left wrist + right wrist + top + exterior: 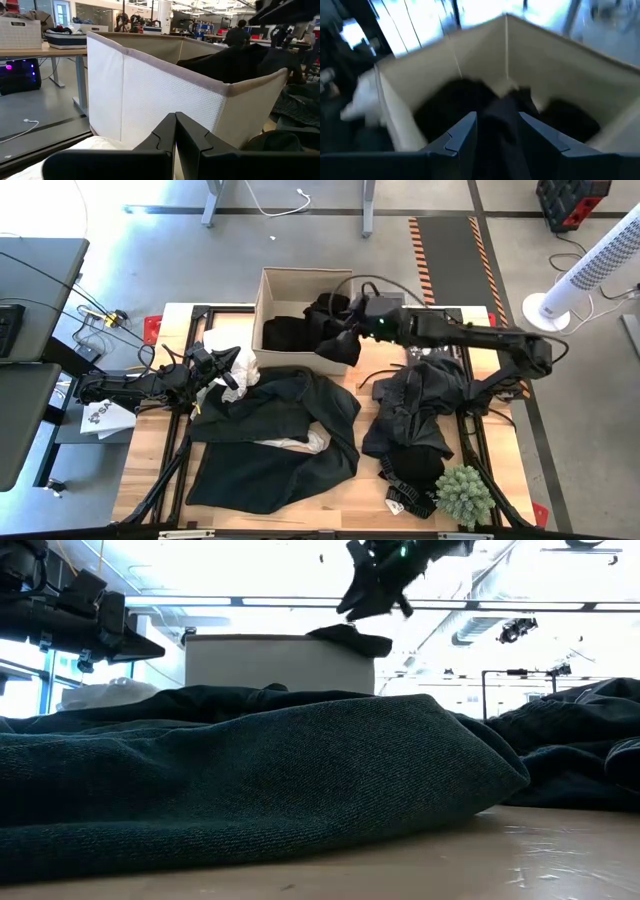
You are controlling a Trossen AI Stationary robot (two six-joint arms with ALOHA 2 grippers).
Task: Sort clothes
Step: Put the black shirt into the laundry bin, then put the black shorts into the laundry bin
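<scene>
Right gripper [345, 330]: over the bin's 3 o'clock side, fingers narrowed on a black garment [502, 125] hanging between them above the bin's inside.
Left gripper [222, 370]: at the table's 9 o'clock, just outside the bin's near-left corner, fingers pressed together over a white cloth [240, 365]; whether it grips the cloth cannot be told.
Bin [275, 280]: at 12 o'clock; dark clothes [290, 332] already lie inside.
Left on table: a large black garment [270, 440] from centre to 7 o'clock, a white piece [300, 443] tucked in it; a black heap [420, 410] at 4 o'clock.
Progress: judged early to midway; some blacks binned, most still out, whites unsorted.
Plant [465, 495]: at 5 o'clock, not part of the sort.
</scene>
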